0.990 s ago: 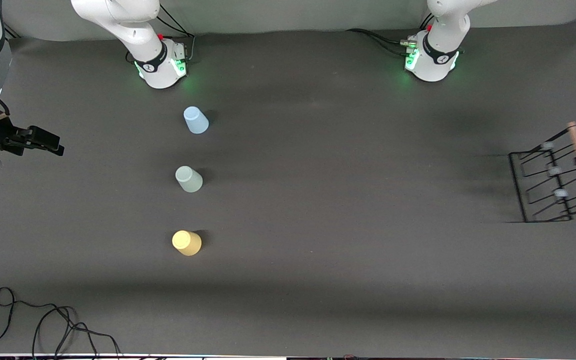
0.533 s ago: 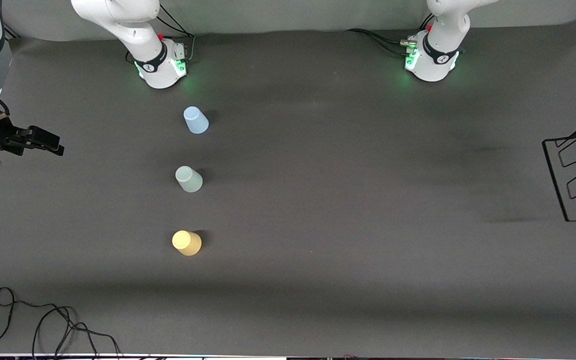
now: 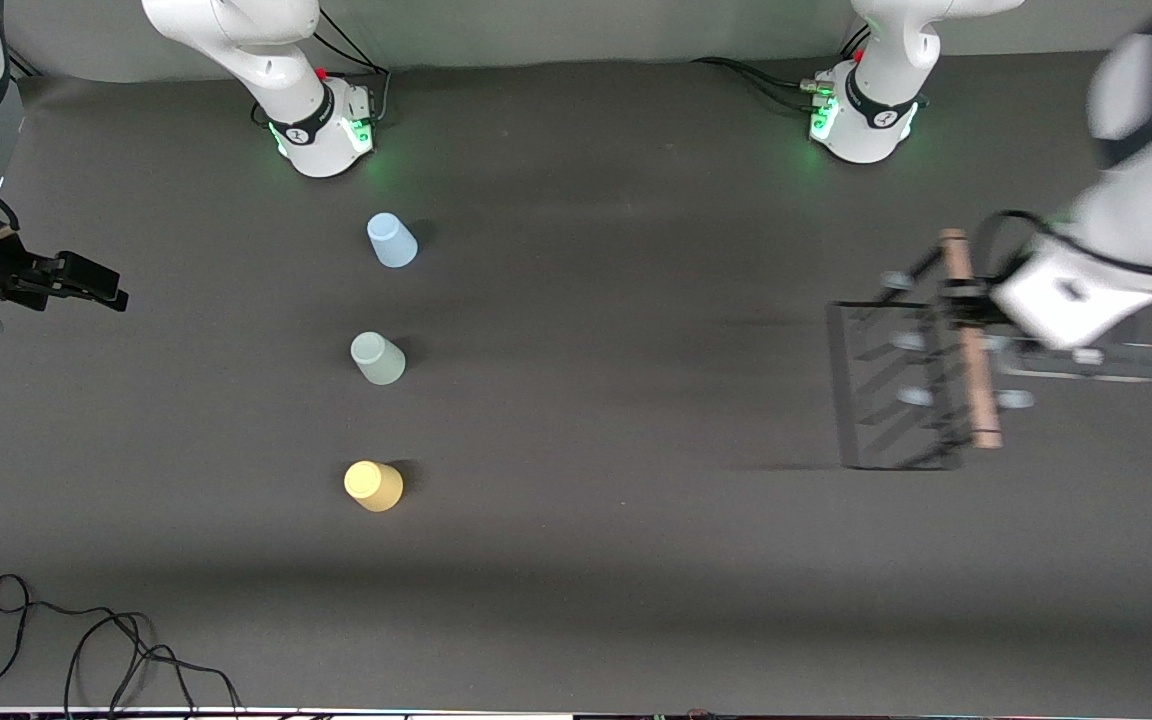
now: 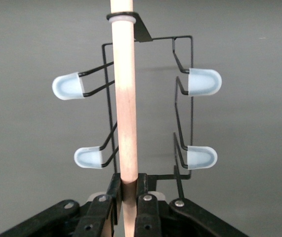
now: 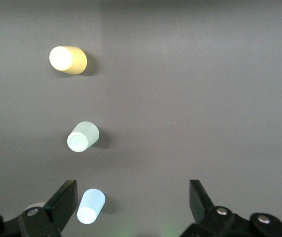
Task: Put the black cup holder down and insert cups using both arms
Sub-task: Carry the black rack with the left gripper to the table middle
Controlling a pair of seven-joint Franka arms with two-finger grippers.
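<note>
The yellow cup [image 3: 373, 486] stands nearest the front camera, the mint cup [image 3: 377, 358] farther, the blue cup [image 3: 391, 240] farthest. Toward the left arm's end, the left gripper [image 4: 127, 197] clamps the black cup holder [image 3: 921, 365] by its wooden handle [image 4: 124, 98] over the table [image 3: 616, 560]. The right gripper [image 5: 133, 197] waits, fingers apart.

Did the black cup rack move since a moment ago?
Yes. The black cup holder, held by its wooden handle in the left claw, has come toward the cups' end of the table, closer to the green cup, which stayed put.

The left gripper [image 3: 966, 310] held the black cup holder [image 3: 921, 385] by its wooden handle [image 3: 971, 340] above the table [image 3: 636, 300], well apart from the cups [image 3: 377, 358].
</note>
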